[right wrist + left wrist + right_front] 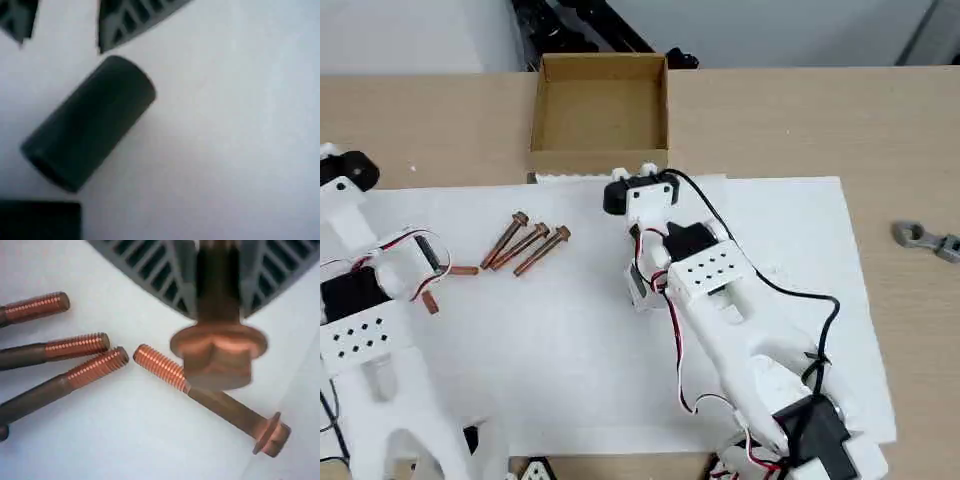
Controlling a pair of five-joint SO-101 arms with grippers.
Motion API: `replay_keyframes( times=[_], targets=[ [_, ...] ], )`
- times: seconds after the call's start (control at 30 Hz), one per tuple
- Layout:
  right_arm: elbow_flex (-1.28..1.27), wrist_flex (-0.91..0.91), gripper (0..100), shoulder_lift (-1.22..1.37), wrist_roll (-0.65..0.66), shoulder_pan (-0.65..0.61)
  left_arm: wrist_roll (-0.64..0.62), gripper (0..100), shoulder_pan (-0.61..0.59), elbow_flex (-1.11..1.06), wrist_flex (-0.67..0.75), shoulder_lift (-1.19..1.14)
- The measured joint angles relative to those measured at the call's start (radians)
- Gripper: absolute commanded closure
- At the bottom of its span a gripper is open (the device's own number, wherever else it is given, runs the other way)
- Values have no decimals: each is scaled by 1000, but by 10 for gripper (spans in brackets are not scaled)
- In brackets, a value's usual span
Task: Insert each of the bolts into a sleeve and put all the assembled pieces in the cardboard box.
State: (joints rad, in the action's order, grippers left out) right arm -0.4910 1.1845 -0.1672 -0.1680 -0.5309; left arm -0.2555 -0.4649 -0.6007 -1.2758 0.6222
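Copper bolt [217, 347] gripped in left fingers [147, 267] above loose bolts [92, 370]; right fingers [132, 20] parted, empty, beside black sleeve [90, 130] on white sheet [240, 150].

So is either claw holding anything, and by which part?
The left gripper holds one copper bolt by its shank, head sticking out free. The right gripper holds nothing; a black sleeve lies loose near it.
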Motion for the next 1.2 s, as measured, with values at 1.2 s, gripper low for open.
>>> replay_keyframes(
  times=[1.2],
  targets=[
    [-9,-114,815,95,-247,-60,6,994,0,0,0,0]
  ],
)
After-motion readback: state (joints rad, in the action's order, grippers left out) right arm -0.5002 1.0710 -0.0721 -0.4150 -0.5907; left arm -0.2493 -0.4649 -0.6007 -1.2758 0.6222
